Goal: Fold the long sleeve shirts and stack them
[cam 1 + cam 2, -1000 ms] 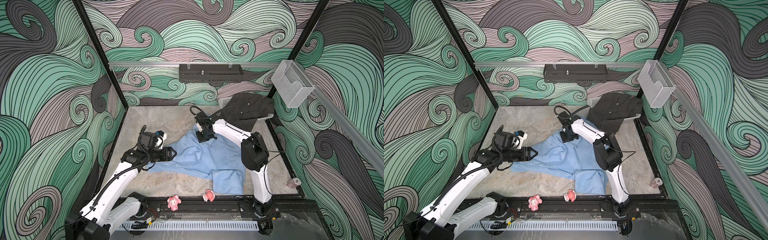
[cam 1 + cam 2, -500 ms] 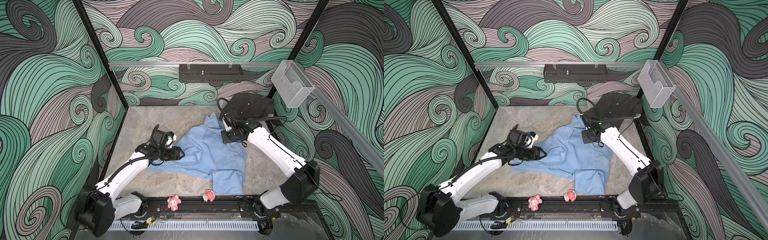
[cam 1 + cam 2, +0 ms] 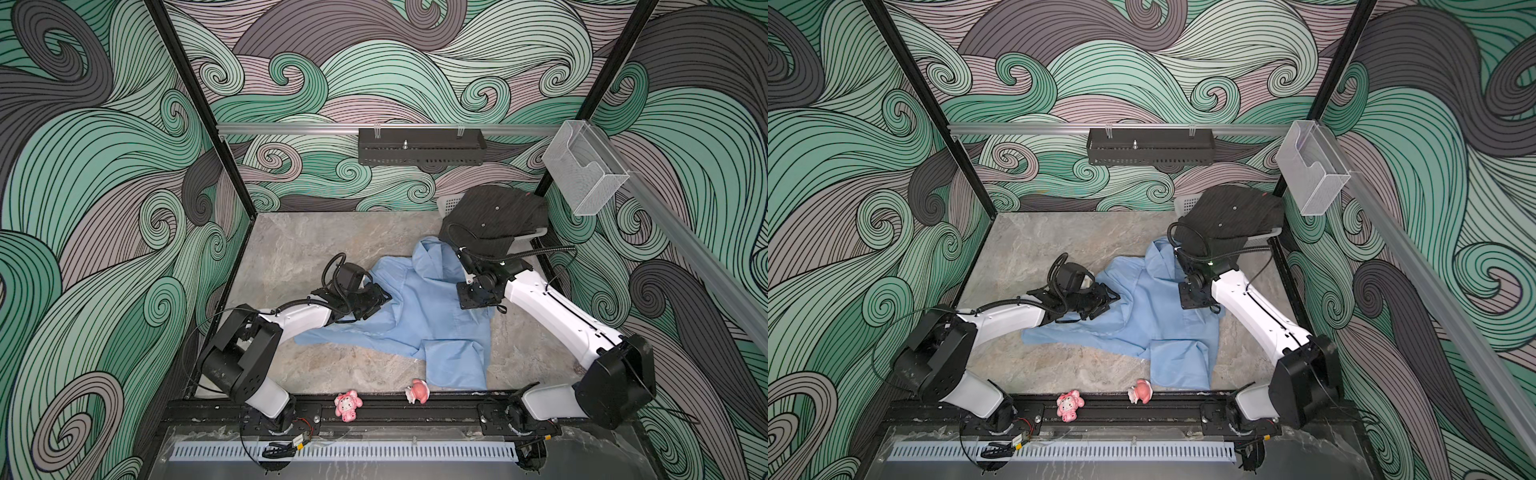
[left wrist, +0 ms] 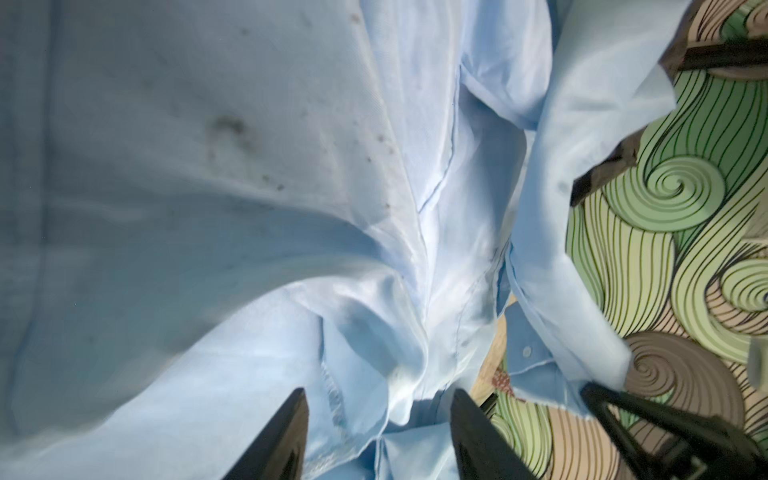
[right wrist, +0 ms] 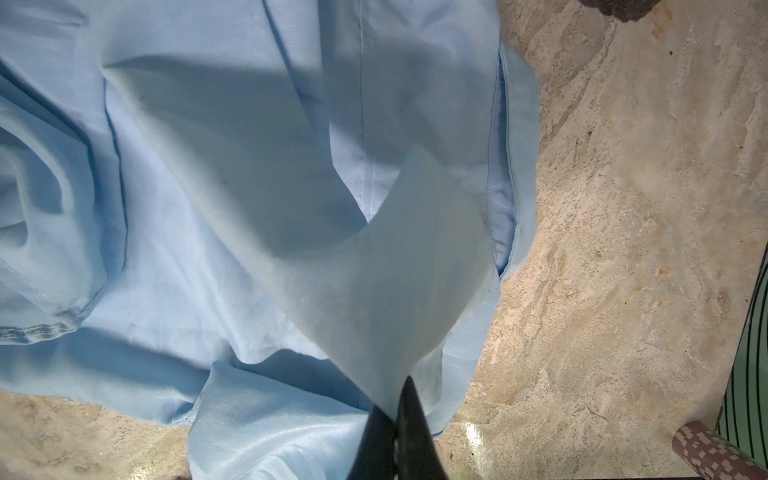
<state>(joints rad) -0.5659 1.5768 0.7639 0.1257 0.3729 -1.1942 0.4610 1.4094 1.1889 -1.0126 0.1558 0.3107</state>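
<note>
The blue shirt (image 3: 428, 320) lies rumpled in the middle of the table (image 3: 307, 249), collar end toward the back and a broad flap reaching toward the front rail. It is not yet flat enough to fold, which probably explains both grips.

The right gripper (image 5: 397, 415) has its fingers pressed together on an edge of the cloth. In the right wrist view a pale flap rises from the table up into the closed tips, lifted clear, I judge, so that side can be drawn out or turned over.

On the opposite side, the left gripper (image 4: 379, 395) has its fingers (image 4: 291, 432) apart, straddling a ridge of blue cloth without clamping it. This looks like the approach to a second hold, so the two arms can pull the cloth taut between them.

The dark shirt (image 3: 494, 216) is heaped on a white basket (image 3: 446, 202) in the back right corner, just beside the blue collar, likely parked there to keep the working space free
</note>
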